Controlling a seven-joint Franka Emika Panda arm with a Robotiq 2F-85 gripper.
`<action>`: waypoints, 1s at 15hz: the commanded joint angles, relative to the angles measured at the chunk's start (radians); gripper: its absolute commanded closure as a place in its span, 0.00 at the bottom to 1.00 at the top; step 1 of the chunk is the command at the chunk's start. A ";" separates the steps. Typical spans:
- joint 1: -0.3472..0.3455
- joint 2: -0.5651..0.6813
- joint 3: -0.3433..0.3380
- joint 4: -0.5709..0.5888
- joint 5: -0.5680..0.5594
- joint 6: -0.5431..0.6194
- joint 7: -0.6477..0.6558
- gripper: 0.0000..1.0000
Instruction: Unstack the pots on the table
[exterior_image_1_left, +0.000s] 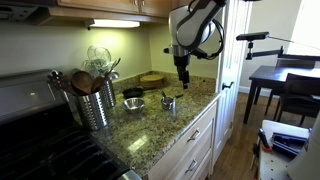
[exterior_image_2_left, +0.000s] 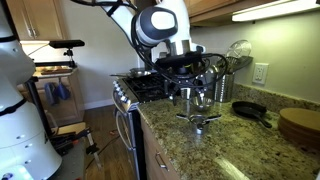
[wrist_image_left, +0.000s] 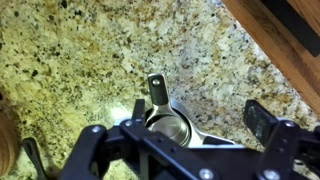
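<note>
1 pot stack (wrist_image_left: 170, 126) on bench (wrist_image_left: 80, 60), handle (wrist_image_left: 156, 88) at 12 o'clock in wrist view | tool (exterior_image_2_left: 193, 95) above it, jaws wide, empty | step: likely approach | next: descend, pinch top rim

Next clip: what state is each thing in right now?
pots: nested, upright on the countertop.
claw: open, above the pots, holding nothing.
utensil holder: upright, full of utensils.
black pan: flat on the countertop.
under-cabinet light: on.
</note>
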 joint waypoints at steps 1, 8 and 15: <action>-0.003 0.111 0.004 0.068 0.040 0.025 -0.095 0.00; -0.018 0.265 0.013 0.170 0.010 0.042 -0.108 0.00; -0.030 0.375 0.004 0.238 -0.022 0.048 -0.088 0.25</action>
